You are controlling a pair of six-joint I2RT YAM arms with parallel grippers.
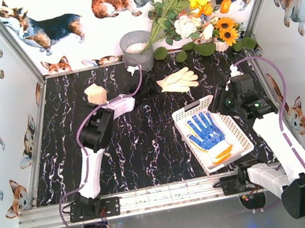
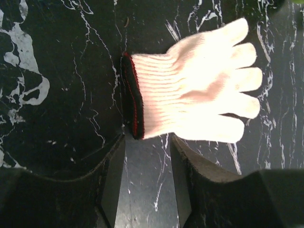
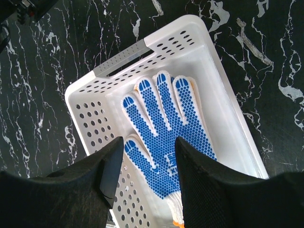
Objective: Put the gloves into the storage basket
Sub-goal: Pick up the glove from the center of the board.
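A cream knit glove with a red-trimmed cuff point(image 2: 190, 95) lies flat on the black marble table; it also shows at the back centre in the top view point(image 1: 95, 92). My left gripper point(image 2: 147, 142) is open and empty, its fingertips just short of that cuff; the top view point(image 1: 106, 102) shows it too. A second cream glove point(image 1: 177, 80) lies at the back left. The white storage basket point(image 1: 190, 110) holds a blue-dotted glove point(image 1: 205, 130) on top of an orange-cuffed one point(image 1: 224, 153). My right gripper point(image 3: 149, 142) hovers open and empty over the basket point(image 3: 142, 47) and the dotted glove point(image 3: 164, 123).
A grey metal bucket point(image 1: 137, 50) stands at the back centre, with a bunch of artificial flowers point(image 1: 191, 1) and loose leaves point(image 1: 206, 48) to its right. Corgi-print walls close in the table on three sides.
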